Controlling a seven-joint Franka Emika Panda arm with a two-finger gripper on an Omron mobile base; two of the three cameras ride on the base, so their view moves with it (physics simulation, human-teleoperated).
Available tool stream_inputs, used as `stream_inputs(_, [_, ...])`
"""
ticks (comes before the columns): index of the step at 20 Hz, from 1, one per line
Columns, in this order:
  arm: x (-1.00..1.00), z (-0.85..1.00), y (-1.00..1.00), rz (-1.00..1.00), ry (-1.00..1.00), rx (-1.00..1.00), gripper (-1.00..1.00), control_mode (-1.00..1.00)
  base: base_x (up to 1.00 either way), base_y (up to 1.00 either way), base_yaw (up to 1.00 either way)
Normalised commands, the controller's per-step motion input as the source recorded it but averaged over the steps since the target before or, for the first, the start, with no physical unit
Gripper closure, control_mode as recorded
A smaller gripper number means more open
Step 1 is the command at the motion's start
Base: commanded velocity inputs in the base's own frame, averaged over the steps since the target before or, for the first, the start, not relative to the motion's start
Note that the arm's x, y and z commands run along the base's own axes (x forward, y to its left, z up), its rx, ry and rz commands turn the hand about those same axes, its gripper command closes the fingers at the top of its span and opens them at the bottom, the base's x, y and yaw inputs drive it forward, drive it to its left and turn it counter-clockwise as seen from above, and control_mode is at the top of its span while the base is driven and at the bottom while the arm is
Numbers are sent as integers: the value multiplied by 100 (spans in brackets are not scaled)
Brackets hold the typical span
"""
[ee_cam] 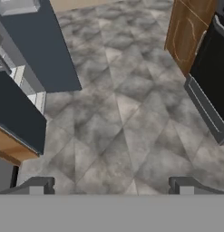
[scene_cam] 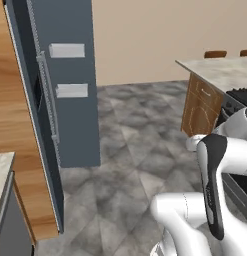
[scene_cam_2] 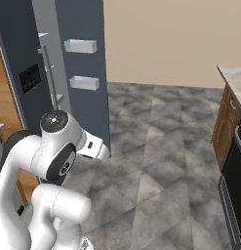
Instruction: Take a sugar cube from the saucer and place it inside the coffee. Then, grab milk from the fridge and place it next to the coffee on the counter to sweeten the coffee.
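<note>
Dark grey fridge [ee_cam: 41,59] stands open ahead and left of the claw [ee_cam: 111,185], whose tips are spread wide and empty above the floor [ee_cam: 127,118]; milk isn't visible.

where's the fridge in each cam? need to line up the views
Left base view: the fridge fills the upper left, door swung open toward the camera, two pale door bins on its inner face.
Right base view: upper left, behind the arm's shoulder, with the black panel on its front.
Hand view: upper left corner, dark grey door seen from above.
Shared landmark: the grey marbled floor right of the fridge.
</note>
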Motion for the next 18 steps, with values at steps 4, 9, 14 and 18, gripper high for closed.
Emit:
stream_inputs(4, [0,0,0,0,0,0,-100,100,100,-49,3])
stream_inputs(9, [0,0,0,0,0,0,-100,100,100,-41,4])
stream_inputs(14, [0,0,0,0,0,0,-100,100,100,-37,42])
stream_inputs(18, [0,0,0,0,0,0,-100,100,100,-31,53])
